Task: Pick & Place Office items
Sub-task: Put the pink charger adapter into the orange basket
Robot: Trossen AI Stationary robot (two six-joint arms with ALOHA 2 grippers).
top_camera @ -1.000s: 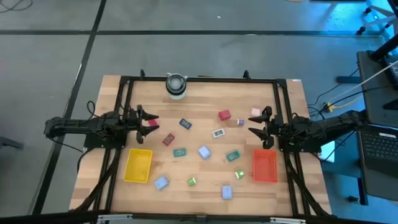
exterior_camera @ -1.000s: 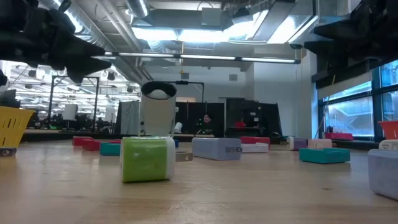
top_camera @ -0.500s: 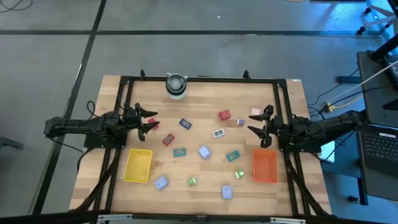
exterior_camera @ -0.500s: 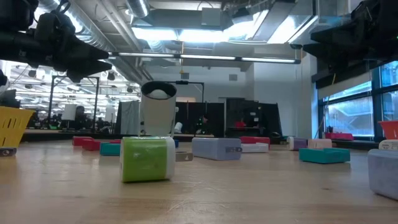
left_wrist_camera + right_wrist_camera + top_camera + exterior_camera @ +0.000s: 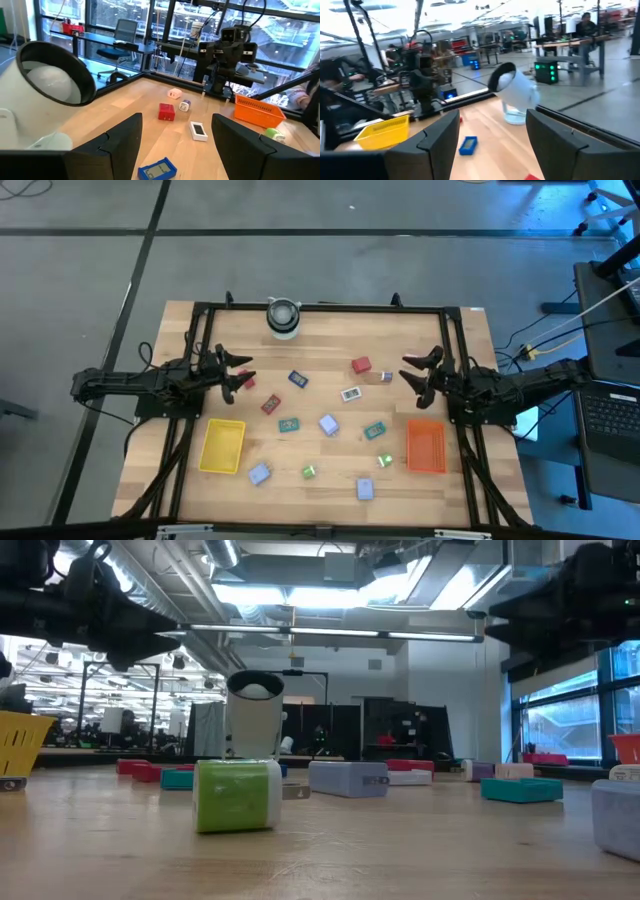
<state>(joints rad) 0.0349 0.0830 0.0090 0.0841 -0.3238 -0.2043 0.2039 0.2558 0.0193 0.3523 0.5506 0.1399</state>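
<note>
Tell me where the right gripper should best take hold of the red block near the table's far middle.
Probably from straight above, jaws closing on two opposite side faces. The red block is a small squarish box lying flat with bare wood around it; its closest neighbour, a small lavender piece, lies clear of it. The right gripper hovers open to its right, so it has the shorter reach.

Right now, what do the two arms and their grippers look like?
Both arms are dark, near black, jointed and slim. The left gripper and right gripper each end in two dark tapered fingers. Black cables trail near the right arm's base. No markings can be made out.
</note>
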